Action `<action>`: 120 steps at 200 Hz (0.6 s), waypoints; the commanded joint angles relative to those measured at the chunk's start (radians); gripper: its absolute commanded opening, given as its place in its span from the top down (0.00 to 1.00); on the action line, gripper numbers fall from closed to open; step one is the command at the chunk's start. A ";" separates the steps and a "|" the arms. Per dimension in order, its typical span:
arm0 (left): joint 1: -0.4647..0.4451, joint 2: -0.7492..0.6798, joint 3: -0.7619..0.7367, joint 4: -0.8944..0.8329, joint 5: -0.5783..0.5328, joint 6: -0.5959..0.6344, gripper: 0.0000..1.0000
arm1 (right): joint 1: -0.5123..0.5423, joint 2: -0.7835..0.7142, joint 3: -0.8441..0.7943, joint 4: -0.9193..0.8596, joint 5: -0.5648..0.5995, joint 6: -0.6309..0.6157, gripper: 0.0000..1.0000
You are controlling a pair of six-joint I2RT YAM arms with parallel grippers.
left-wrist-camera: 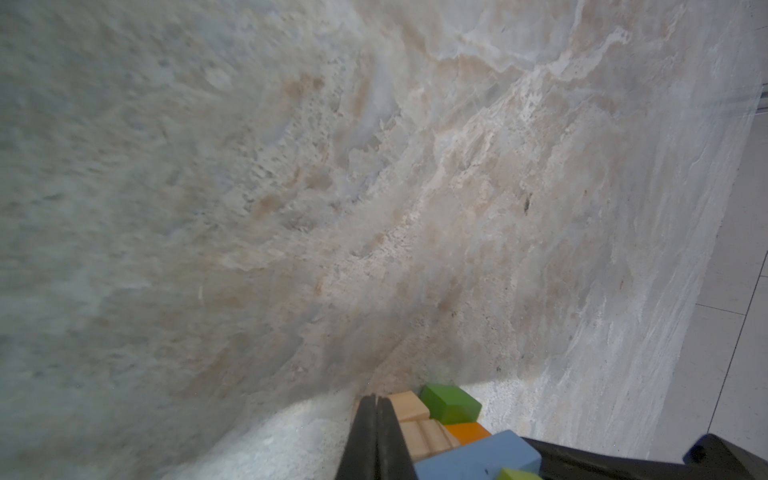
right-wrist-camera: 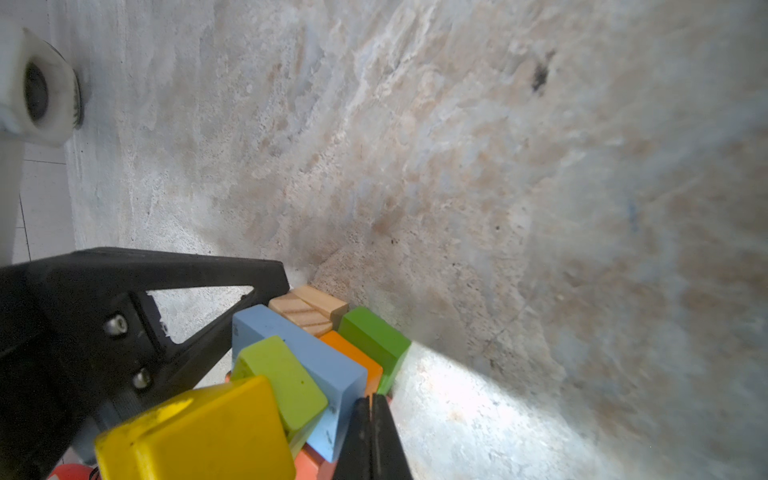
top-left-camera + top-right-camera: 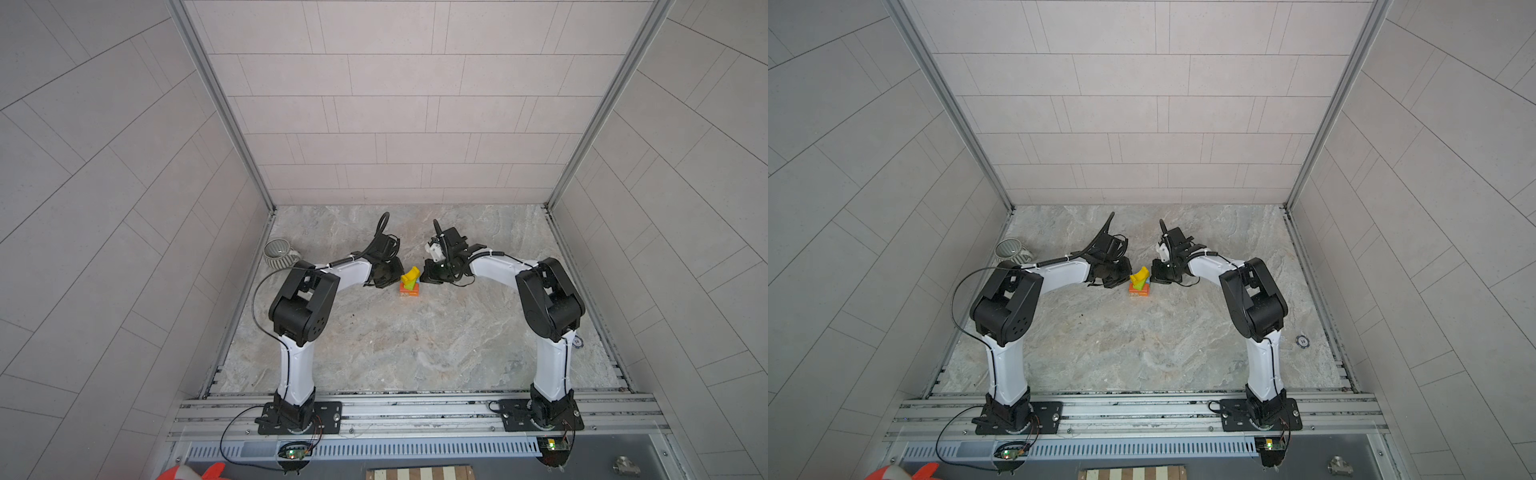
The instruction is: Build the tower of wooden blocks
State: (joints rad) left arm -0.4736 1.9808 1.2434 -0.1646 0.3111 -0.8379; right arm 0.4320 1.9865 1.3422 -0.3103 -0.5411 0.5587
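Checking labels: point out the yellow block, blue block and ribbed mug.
yellow block [image 2: 195, 432], right wrist view, its broad face.
blue block [image 2: 307, 353], right wrist view, its long face.
ribbed mug [image 3: 277, 261], a top view, its outer wall.

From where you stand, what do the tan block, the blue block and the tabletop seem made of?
The tan block looks like bare wood: grain lines show. The blue block seems painted wood, matte, with small dark scuffs. The tabletop looks like marble or a stone-print sheet, with grey-beige veins; I cannot tell which.
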 commanded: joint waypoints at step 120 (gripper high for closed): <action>0.047 -0.166 -0.038 -0.080 -0.078 0.069 0.94 | -0.059 -0.099 -0.031 -0.036 0.016 -0.018 1.00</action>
State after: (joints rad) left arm -0.4526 1.9076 1.2331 -0.2157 0.2829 -0.8032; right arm 0.3988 1.9774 1.3373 -0.3290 -0.5343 0.5560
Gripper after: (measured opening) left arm 0.043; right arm 0.047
